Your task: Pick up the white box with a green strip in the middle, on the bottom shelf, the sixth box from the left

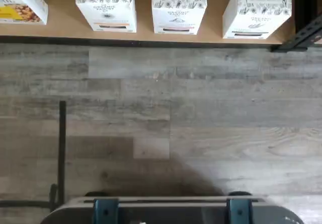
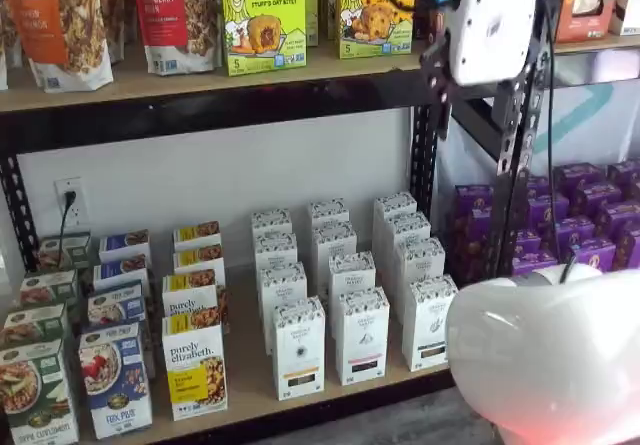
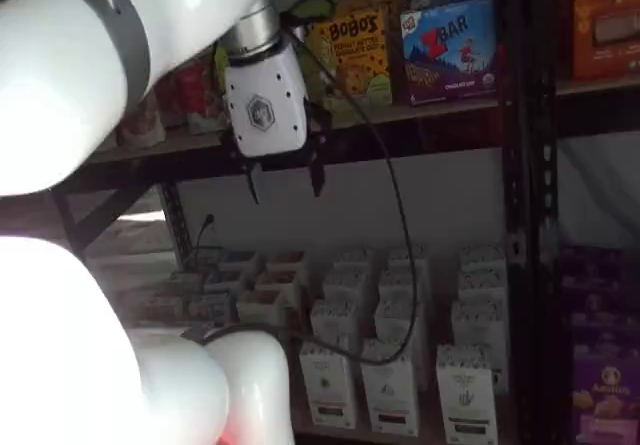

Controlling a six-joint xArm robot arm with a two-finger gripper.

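The bottom shelf (image 2: 245, 385) is a tan board in a black rack, and it also shows in the wrist view (image 1: 60, 25). Three columns of white boxes with leafy tops stand on it. The front box of the rightmost column (image 2: 428, 322) shows in both shelf views (image 3: 466, 395) and in the wrist view (image 1: 256, 12). Its strip colour is too small to tell. My gripper (image 3: 285, 187) hangs high above these boxes, level with the upper shelf board, open and empty. In a shelf view (image 2: 438, 90) it shows only side-on.
Purely Elizabeth boxes (image 2: 195, 365) and Flax Plus boxes (image 2: 115, 380) stand left of the white boxes. A black perforated upright (image 2: 425, 155) closes the shelf's right end, with purple boxes (image 2: 590, 215) beyond it. My white arm (image 2: 550, 355) fills the foreground. Grey plank floor (image 1: 161, 118) lies in front.
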